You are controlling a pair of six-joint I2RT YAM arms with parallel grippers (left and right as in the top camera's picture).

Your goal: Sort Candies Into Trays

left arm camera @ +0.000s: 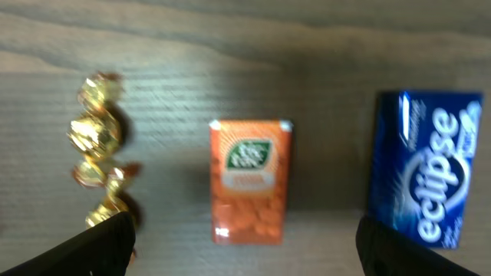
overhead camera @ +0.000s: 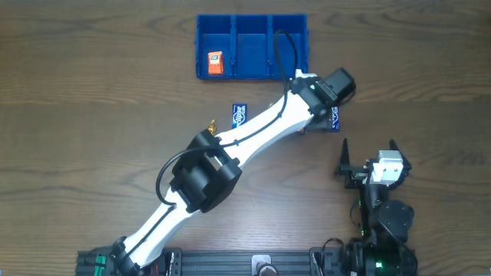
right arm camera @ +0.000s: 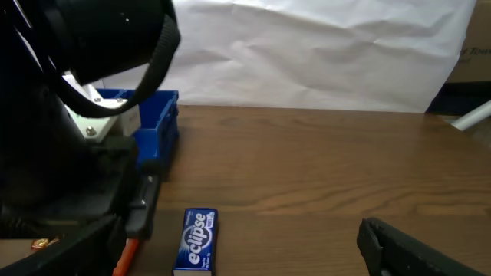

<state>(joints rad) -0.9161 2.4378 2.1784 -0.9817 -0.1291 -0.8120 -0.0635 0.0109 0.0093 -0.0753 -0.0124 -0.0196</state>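
Dark brown wood of the table (overhead camera: 92, 115) lies under both of my arms. Nearest to my bases, my right gripper (overhead camera: 367, 157) stands just in front of its own arm, with the fingers spread widely and nothing between them. A little farther, my left arm (overhead camera: 230, 153) reaches slantwise across the middle of the table, and my left gripper (left arm camera: 245, 225) hangs over an orange mint box (left arm camera: 248, 181). Its jaws are also wide apart and they grip nothing. The box lies flat on the wood in the gap, and neither finger touches it. Just beside one finger lies a small cluster of gold-wrapped candies (left arm camera: 98, 142), and that finger hides a part of the lowest one. Near the other finger lies a blue gum pack (left arm camera: 424, 169), apart from the orange mint box; seen from above, it shows at the right of my left wrist. On the other side of the left arm lies a second blue gum pack (overhead camera: 240, 116), and a single gold candy (overhead camera: 212, 123) is near it, at its left. Farther still, at the far edge of the table, stands the blue tray (overhead camera: 252, 50) with three compartments in a row. Another orange box (overhead camera: 215, 64) lies in the left compartment. Behind the table hangs a white sheet (right arm camera: 307, 54).
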